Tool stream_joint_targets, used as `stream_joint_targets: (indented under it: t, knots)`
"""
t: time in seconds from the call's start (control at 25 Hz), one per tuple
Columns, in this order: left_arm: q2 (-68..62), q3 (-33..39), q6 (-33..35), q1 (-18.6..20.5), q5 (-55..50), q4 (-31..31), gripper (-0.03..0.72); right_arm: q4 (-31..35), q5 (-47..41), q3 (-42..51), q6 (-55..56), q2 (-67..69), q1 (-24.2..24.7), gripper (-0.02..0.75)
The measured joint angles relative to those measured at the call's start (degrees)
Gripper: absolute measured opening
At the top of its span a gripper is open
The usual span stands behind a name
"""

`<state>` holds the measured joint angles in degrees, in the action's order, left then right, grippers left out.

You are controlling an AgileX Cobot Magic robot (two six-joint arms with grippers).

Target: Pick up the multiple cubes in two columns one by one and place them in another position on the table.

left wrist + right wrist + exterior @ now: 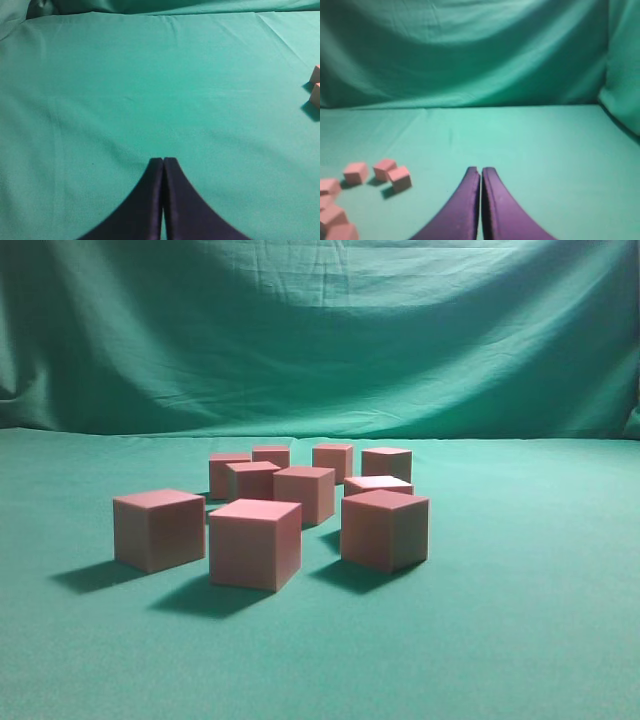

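Observation:
Several salmon-pink cubes [255, 543] stand in a loose cluster in the middle of the green table [520, 620] in the exterior view, the nearest at the front and smaller-looking ones [332, 460] behind. No gripper shows in that view. My left gripper [163, 160] is shut and empty over bare cloth, with two cube corners [315, 87] at the right edge of its view. My right gripper [481, 170] is shut and empty, with several cubes [400, 178] to its left on the table.
A draped green cloth backdrop [320, 330] hangs behind the table. In the right wrist view the cloth also rises as a side wall [625, 75] at the right. Green cloth lies to the left and right of the cluster.

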<state>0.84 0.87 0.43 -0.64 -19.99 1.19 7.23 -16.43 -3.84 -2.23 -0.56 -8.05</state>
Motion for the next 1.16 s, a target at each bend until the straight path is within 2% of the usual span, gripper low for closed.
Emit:
stream_joint_targets:
  t: [0.24,0.6,1.16]
  knots:
    - [0.0,0.0,0.0,0.0,0.0,0.0,0.0,0.0,0.3,5.4,0.0,-0.1,0.4,0.0]
    - [0.0,0.0,0.0,0.0,0.0,0.0,0.0,-0.2,-5.9,5.4,-0.2,-0.1,0.4,0.0]
    - [0.0,0.0,0.0,0.0,0.0,0.0,0.0,-0.2,-6.1,5.4,-1.3,-0.1,0.4,0.0]
